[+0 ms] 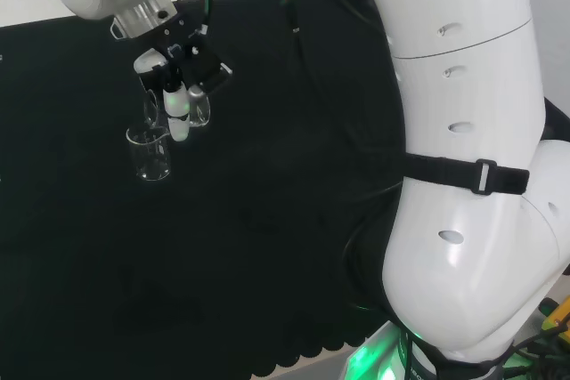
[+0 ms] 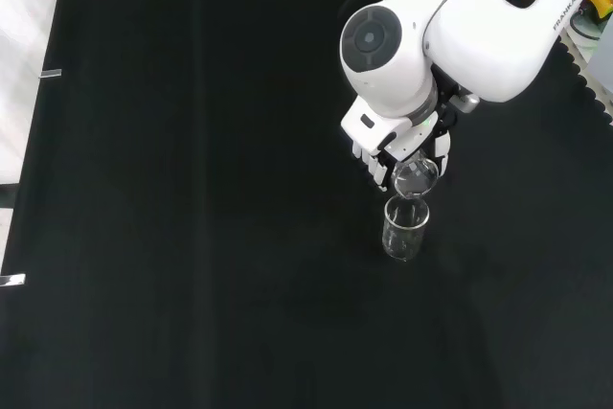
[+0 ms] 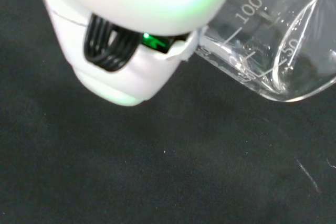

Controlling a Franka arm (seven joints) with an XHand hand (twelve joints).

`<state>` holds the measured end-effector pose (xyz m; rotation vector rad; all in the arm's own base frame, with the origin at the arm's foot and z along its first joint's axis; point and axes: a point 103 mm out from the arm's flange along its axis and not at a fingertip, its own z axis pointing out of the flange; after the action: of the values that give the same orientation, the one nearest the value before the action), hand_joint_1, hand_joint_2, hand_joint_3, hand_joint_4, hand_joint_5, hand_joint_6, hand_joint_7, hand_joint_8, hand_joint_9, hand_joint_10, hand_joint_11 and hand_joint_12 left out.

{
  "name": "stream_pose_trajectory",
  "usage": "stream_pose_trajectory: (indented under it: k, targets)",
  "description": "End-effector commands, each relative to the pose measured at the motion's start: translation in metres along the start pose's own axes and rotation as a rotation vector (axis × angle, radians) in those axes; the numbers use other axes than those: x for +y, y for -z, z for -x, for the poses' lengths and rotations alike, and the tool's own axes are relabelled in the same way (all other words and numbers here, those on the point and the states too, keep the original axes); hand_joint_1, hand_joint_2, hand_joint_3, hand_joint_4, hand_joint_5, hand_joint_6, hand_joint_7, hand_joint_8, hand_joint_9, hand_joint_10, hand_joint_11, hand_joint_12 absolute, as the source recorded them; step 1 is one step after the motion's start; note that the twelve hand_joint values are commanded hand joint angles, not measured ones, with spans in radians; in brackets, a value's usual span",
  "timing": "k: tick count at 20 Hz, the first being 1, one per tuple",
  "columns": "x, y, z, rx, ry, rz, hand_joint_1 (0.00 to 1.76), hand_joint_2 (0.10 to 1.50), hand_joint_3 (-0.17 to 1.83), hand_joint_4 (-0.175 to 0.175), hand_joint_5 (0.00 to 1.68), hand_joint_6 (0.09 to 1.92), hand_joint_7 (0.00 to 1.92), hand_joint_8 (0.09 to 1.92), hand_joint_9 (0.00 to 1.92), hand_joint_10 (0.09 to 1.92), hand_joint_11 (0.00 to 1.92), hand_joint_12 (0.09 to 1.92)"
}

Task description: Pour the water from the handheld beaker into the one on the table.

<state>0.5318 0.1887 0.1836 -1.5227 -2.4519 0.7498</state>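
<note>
Beaker on the worktop [image 2: 405,229] stands upright on the black cloth [image 2: 192,189], right of centre in the front view, well clear of every edge. Handheld beaker [image 2: 415,178] is tilted just above it, mouth over its rim. Hand [image 2: 397,155] has its fingers wrapped round that upper beaker. Wrist view: tilted glass wall with graduation marks, close beside a fingertip [image 3: 118,72].

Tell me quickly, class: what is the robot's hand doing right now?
Hand: shut on the tilted glass beaker, held just above the beaker on the table.
</note>
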Motion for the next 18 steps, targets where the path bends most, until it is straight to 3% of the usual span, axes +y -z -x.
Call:
stream_pose_trajectory:
  k: [1, 18]
  targets:
    - [-0.0007, -0.0002, -0.0007, -0.022, -0.008, -0.005, 1.42, 0.95, -0.01, -0.175, 1.33, 0.38, 1.42, 0.32, 1.37, 0.33, 1.02, 0.88]
    - [-0.0013, 0.0089, -0.0039, -0.089, -0.037, -0.016, 1.42, 0.95, -0.01, -0.175, 1.33, 0.37, 1.42, 0.32, 1.37, 0.33, 1.02, 0.87]
